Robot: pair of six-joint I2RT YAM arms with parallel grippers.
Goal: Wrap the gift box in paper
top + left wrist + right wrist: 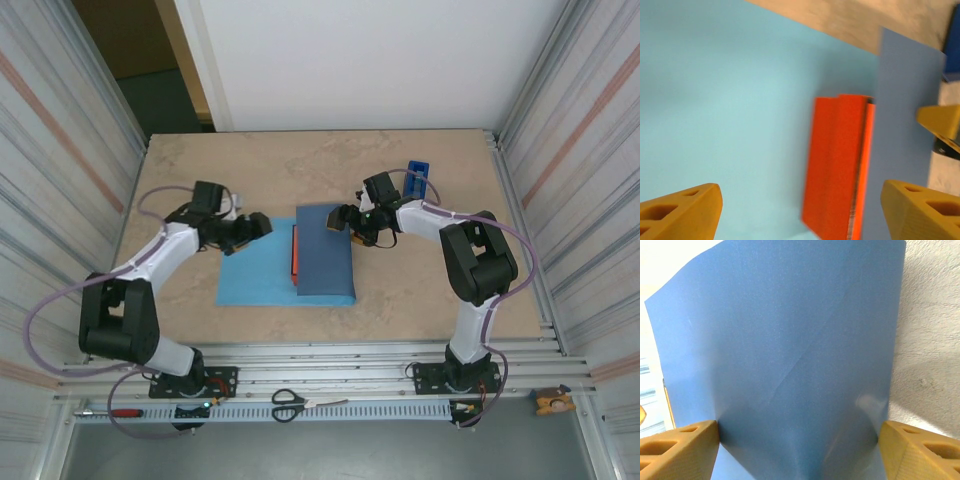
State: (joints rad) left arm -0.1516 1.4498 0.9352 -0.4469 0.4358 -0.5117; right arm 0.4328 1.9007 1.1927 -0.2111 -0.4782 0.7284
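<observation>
Left gripper (256,224): jaws apart and empty, over the left flap of paper (252,282).
Right gripper (341,219): jaws wide, over the folded half.
Next: we pull the left flap snug across the box (296,250).

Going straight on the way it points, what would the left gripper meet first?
Probably the gift box, its orange side exposed straight ahead of the left gripper, lying on the paper; depth is unclear.
</observation>
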